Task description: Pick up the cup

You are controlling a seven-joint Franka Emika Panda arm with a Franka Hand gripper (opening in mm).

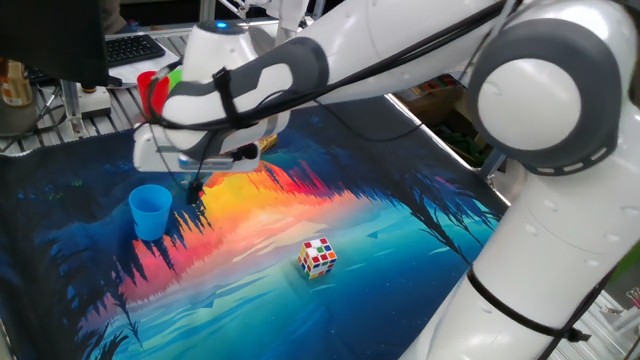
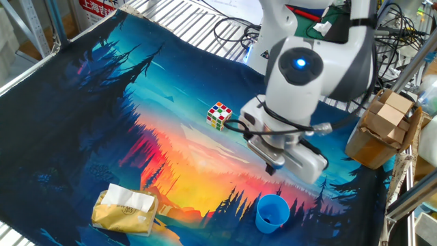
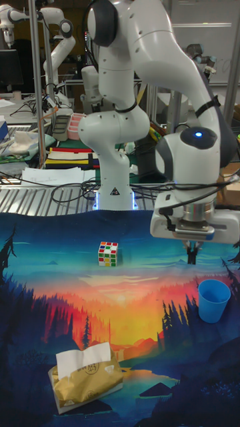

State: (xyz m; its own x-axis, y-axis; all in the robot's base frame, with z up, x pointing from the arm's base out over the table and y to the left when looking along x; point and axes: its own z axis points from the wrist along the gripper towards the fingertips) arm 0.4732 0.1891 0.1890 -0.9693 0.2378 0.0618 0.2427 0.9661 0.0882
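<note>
The light-blue cup [image 1: 150, 211] [image 2: 273, 212] [image 3: 213, 300] stands upright on the printed mat, rim up and with nothing inside. My gripper [image 1: 196, 190] [image 2: 271, 169] [image 3: 191, 257] hangs a short way above the mat, beside the cup and apart from it. In the tall fixed view it sits up and to the left of the cup's rim. Its dark fingers point straight down, pressed together as one narrow tip, and hold nothing.
A colourful puzzle cube [image 1: 318, 256] [image 2: 218, 115] [image 3: 108, 253] lies mid-mat. A yellow tissue pack [image 2: 125, 208] [image 3: 87, 377] rests near one mat edge. A red cup [image 1: 150, 88] and a green cup [image 1: 178, 76] peek out behind the arm. Cardboard boxes [image 2: 382, 126] stand off the mat.
</note>
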